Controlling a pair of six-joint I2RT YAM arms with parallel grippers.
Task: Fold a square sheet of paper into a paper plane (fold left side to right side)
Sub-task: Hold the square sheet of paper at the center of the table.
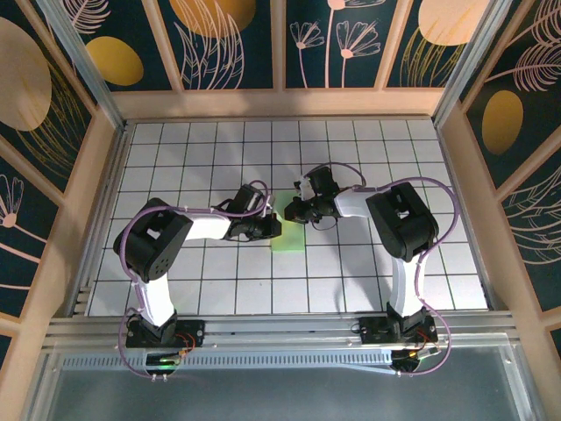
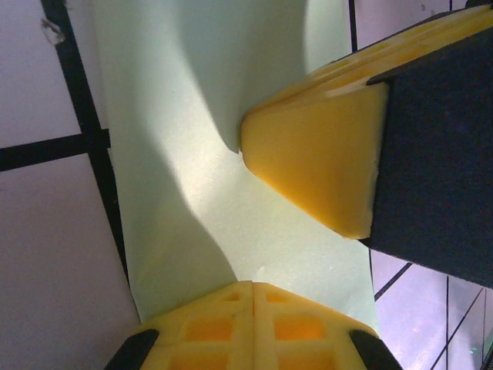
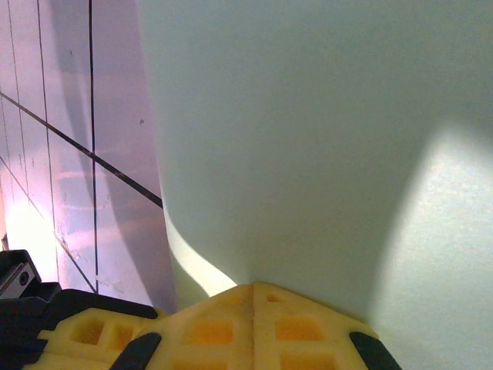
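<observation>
A pale green sheet of paper (image 1: 289, 239) is seen lying flat near the middle of the white gridded bench (image 1: 368, 281), well apart from every edge. The left end effector (image 1: 273, 227) is placed at the sheet's left side, and the right end effector (image 1: 293, 210) over its far part, which is thereby covered. The two end effectors are found close together, with both arms bent inward from the near edge.

Sheathed in white and black on left arm (image 1: 158, 250) and right arm (image 1: 399, 219), looped with purple cables (image 1: 436, 189); tipped with yellow grid-moulded tool fingers (image 2: 223, 304)
</observation>
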